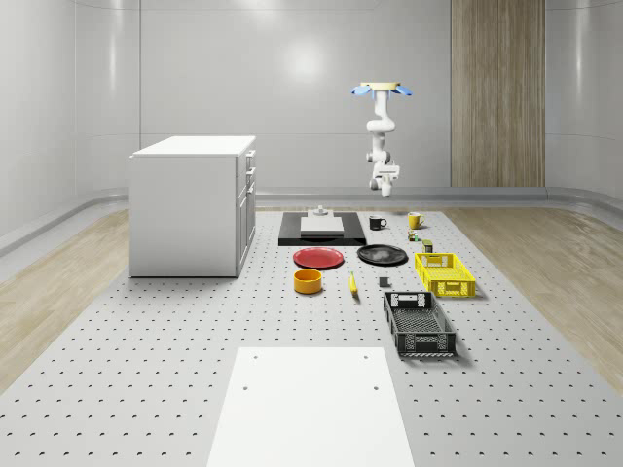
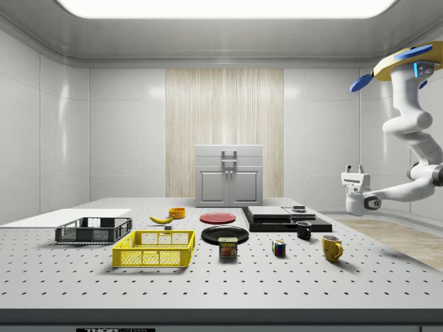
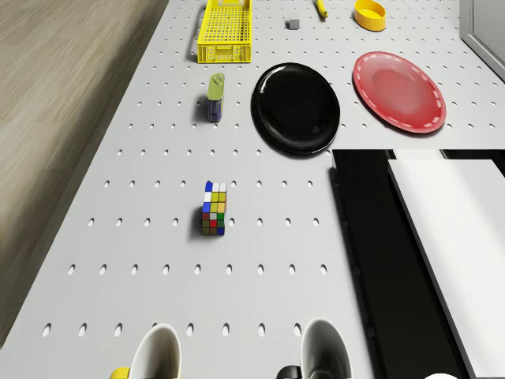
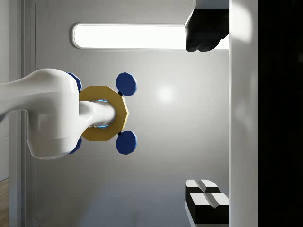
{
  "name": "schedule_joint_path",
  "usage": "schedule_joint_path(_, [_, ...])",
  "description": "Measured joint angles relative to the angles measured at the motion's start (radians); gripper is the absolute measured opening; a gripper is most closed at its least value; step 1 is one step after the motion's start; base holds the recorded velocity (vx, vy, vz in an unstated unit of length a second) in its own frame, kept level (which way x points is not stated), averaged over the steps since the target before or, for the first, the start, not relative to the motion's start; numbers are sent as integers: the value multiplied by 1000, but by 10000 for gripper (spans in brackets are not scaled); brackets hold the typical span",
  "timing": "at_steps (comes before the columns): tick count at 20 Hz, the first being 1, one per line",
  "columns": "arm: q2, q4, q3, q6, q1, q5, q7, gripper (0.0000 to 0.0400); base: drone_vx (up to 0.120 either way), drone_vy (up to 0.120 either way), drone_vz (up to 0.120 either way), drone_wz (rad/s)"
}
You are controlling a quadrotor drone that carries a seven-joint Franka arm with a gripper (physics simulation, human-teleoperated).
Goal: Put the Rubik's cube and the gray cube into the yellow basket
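The Rubik's cube (image 3: pixel 214 208) (image 1: pixel 414 234) (image 2: pixel 278 248) stands on the table between the two mugs and a tin can. The yellow basket (image 1: pixel 444 273) (image 3: pixel 225 30) (image 2: pixel 156 248) lies further along the whole-scene view's right side and holds nothing. The small gray cube (image 3: pixel 293 24) (image 1: pixel 384 283) sits beside the basket, toward the table's middle. The drone (image 1: pixel 384 89) (image 2: pixel 408 62) hovers high above the table's far end, near the mugs. My gripper (image 1: pixel 383 185) (image 2: pixel 355 169) (image 4: pixel 203 120) is open and empty, well above the table, turned up toward the drone (image 4: pixel 102 113).
A yellow mug (image 1: pixel 414 220), black mug (image 1: pixel 377 223), tin can (image 3: pixel 215 98), black plate (image 3: pixel 296 107), red plate (image 3: pixel 398 91), orange bowl (image 3: pixel 369 13) and banana (image 1: pixel 352 283) are on the table. A black basket (image 1: pixel 419 324), black slab (image 1: pixel 321 227) and white cabinet (image 1: pixel 190 204) stand nearby.
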Motion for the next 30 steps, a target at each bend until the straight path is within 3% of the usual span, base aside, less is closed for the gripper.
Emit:
schedule_joint_path(21, [-9, -6, 5, 13, -3, -4, 0, 400, 120, 116, 0, 0])
schedule_joint_path(30, [-14, -11, 18, 20, -7, -22, 2, 400, 120, 9, -9, 0])
